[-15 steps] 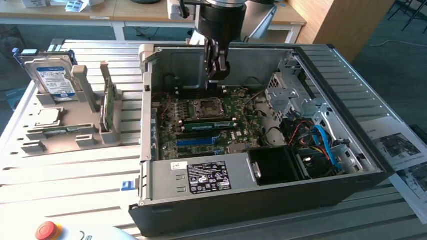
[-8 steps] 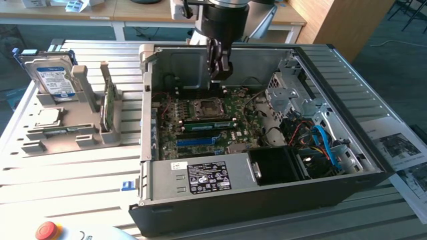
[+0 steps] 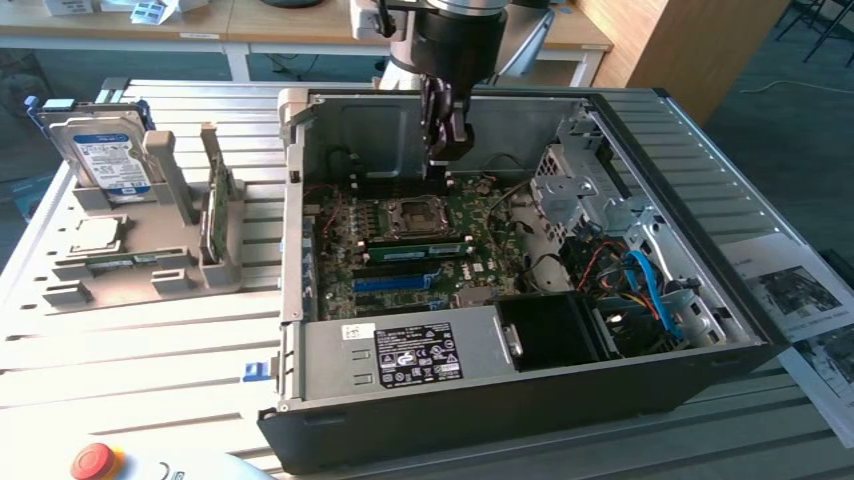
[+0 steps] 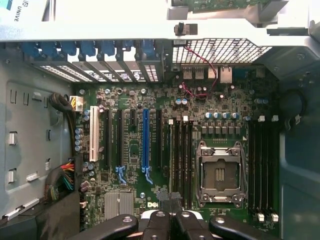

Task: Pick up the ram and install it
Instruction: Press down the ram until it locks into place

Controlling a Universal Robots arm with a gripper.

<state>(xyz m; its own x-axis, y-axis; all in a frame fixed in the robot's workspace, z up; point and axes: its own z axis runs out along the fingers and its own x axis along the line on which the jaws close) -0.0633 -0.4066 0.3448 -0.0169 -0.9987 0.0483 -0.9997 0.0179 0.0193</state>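
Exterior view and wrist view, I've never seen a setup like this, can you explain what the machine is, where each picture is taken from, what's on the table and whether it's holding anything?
The machine is a robot arm ending in a gripper, a two-fingered clamp. The exterior view comes from a camera standing off the arm. The wrist view comes from a camera on the arm's wrist, looking down past the gripper into the computer.

On the slatted metal table lies an open computer case with its green motherboard exposed. To the exterior view's left of the case is a grey holder with a blue-labelled hard drive and the ram, a thin green stick standing on edge.

The gripper hangs over the motherboard, shut, with nothing visible between its fingers.
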